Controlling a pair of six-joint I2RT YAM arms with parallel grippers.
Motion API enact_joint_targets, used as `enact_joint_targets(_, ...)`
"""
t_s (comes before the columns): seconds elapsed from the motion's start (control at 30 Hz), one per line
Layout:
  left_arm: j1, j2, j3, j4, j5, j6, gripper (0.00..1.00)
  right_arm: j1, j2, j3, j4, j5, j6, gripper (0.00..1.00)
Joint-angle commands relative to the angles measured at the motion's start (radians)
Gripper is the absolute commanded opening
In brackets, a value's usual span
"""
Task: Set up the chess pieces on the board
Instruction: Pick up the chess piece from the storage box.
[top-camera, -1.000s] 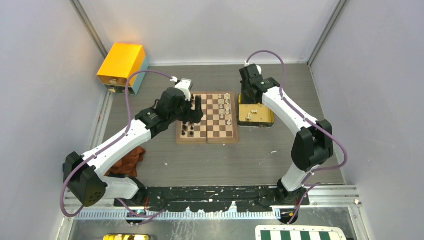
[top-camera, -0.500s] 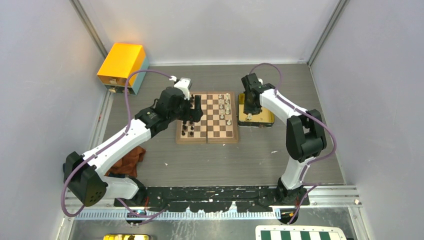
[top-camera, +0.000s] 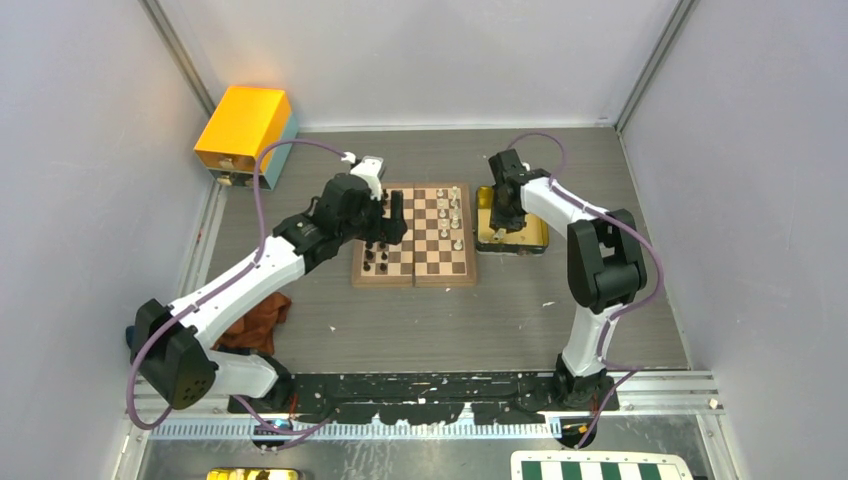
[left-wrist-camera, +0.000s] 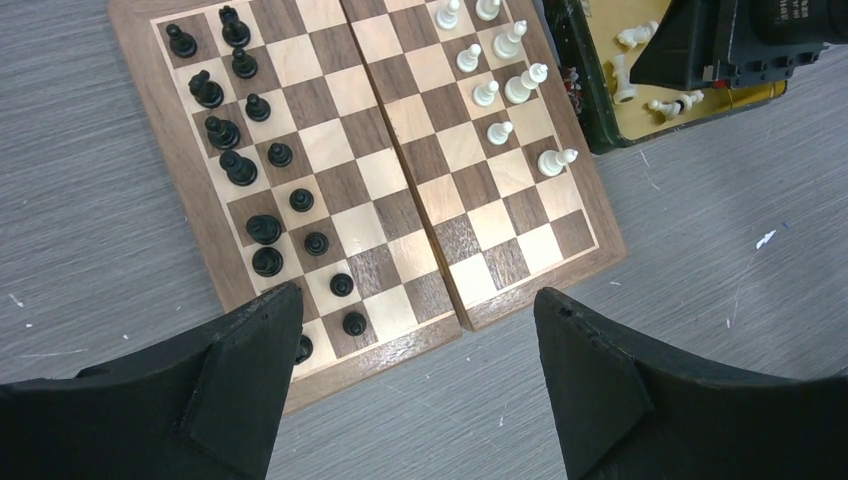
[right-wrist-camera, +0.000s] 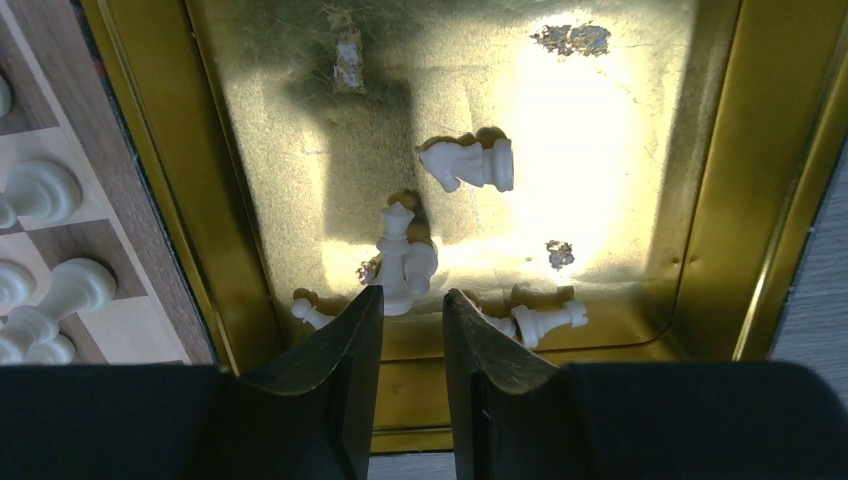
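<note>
Over the gold tray (right-wrist-camera: 720, 200) to the right of the board (left-wrist-camera: 355, 190), the right gripper (right-wrist-camera: 412, 300) hangs low. Its fingers are a narrow gap apart with nothing between them, the tips just short of a tall cream-white piece (right-wrist-camera: 400, 255) lying on its side at the centre of the right wrist view. A knight (right-wrist-camera: 468, 165) lies above that piece in the frame and a rook (right-wrist-camera: 545, 320) to its lower right, each apart from it. On the board, black pieces (left-wrist-camera: 240, 168) line the two left columns and white pieces (left-wrist-camera: 500, 95) cluster at upper right, their rows not yet full. The left gripper (left-wrist-camera: 417, 300) hovers over the board's left half, fingers spread wide and empty. The tall piece looks light, rigid and smooth, so it is likely to roll or skid on the shiny metal. Pinching the thicker body near its base, across its length, seems the surest hold.
</note>
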Motion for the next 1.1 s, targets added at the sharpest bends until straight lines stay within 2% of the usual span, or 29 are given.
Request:
enact_joint_targets(0.0, 0.007, 0.006, 0.019, 0.056, 0.014, 0.007, 0.86, -0.005, 0.017, 0.015, 0.036, -0.018, 0.017, 0.34)
enact_joint_targets(0.47, 0.018, 0.026, 0.022, 0.065, 0.022, 0.01, 0.86, -0.025, 0.058, 0.025, 0.049, -0.036, 0.019, 0.33)
enact_joint_targets(0.57, 0.02, 0.03, 0.025, 0.067, 0.023, 0.01, 0.87, -0.027, 0.059, 0.028, 0.049, -0.034, 0.02, 0.27)
enact_joint_targets(0.67, 0.02, 0.033, 0.027, 0.068, 0.024, 0.01, 0.87, -0.029, 0.051, 0.03, 0.047, -0.028, 0.018, 0.13)
enact_joint_targets(1.07, 0.021, 0.014, 0.023, 0.063, 0.027, 0.001, 0.86, -0.03, -0.048, 0.048, 0.004, -0.003, 0.006, 0.04)
